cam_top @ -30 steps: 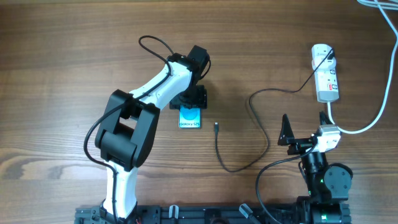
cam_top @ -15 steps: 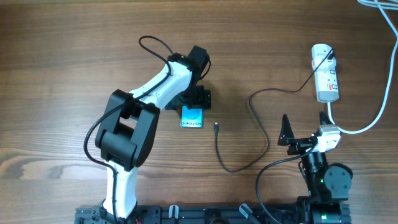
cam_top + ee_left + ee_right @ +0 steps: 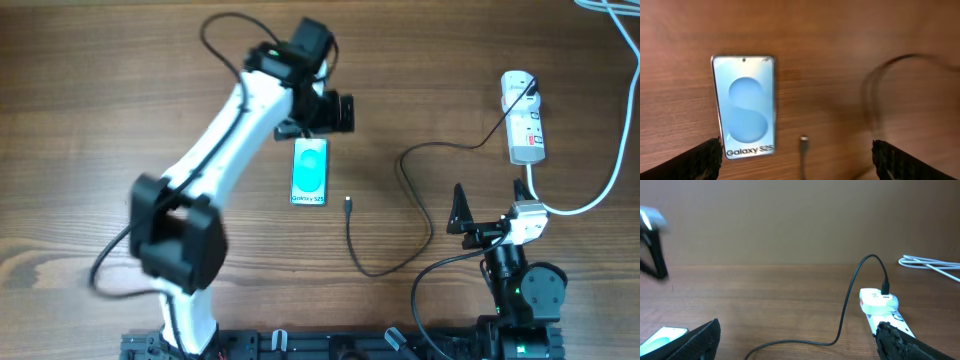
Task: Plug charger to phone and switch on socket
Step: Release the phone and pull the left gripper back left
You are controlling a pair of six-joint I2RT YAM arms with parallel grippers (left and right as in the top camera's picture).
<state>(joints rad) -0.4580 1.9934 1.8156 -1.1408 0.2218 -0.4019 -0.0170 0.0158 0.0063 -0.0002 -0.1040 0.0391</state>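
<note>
The phone [image 3: 309, 172] lies flat on the table with its teal screen up and the "Galaxy S25" lettering at its near end. It also shows in the left wrist view [image 3: 744, 107] and at the lower left of the right wrist view [image 3: 662, 335]. The charger cable [image 3: 415, 160] runs from the socket [image 3: 523, 118] in a loop to its plug tip [image 3: 347, 203], which lies just right of the phone's near end and apart from it [image 3: 803, 142]. My left gripper [image 3: 332, 113] is open and empty, raised above the phone's far end [image 3: 795, 150]. My right gripper [image 3: 488, 205] is open and empty near the front right [image 3: 795, 335]. The socket [image 3: 885, 305] is ahead of its right finger.
A thick white cord [image 3: 600, 190] runs from the socket's near end round to the back right corner [image 3: 930, 264]. The table [image 3: 100, 120] is brown wood. The left arm [image 3: 215, 150] stretches over the table's left middle.
My left gripper has lifted and drawn back from over the phone's far end, so the whole phone now shows. The phone, cable and right arm have not moved.
</note>
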